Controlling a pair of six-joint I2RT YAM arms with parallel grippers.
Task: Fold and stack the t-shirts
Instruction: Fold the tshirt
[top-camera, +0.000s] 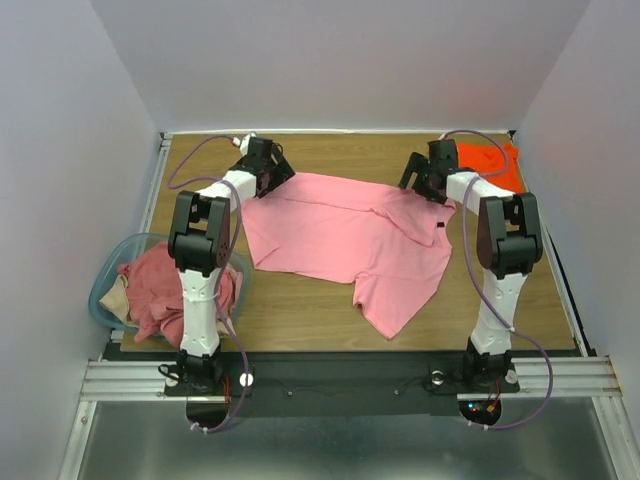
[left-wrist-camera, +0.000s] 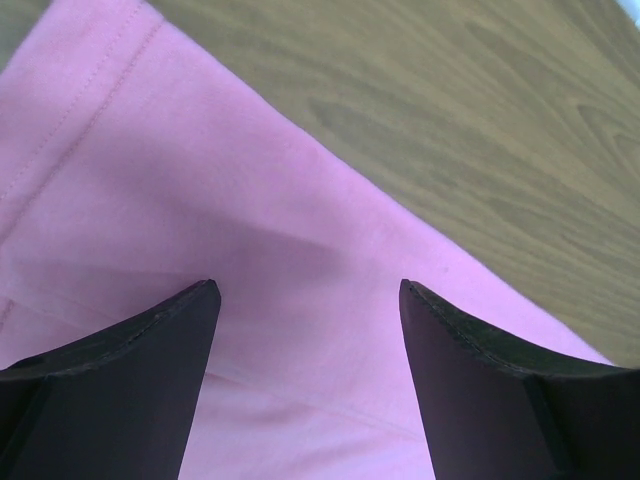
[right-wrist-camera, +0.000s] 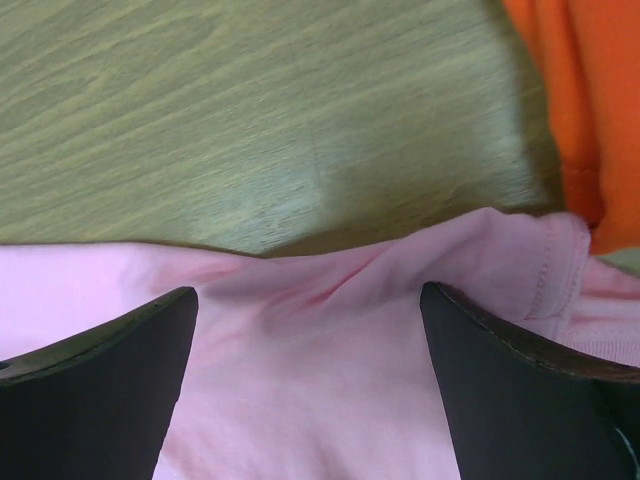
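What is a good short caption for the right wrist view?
Open right gripper over the pink t-shirt, orange t-shirt top right.

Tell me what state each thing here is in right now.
Pink shirt: partly folded.
Orange shirt: at the far right corner, looks folded.
Tub: holds crumpled shirts.
Left gripper: open, over the pink shirt's far edge.
Right gripper: open, over the pink shirt's far edge.

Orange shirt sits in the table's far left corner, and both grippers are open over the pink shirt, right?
No: the top external view shows the orange shirt in the far right corner. The left gripper and right gripper are indeed open over the pink shirt.
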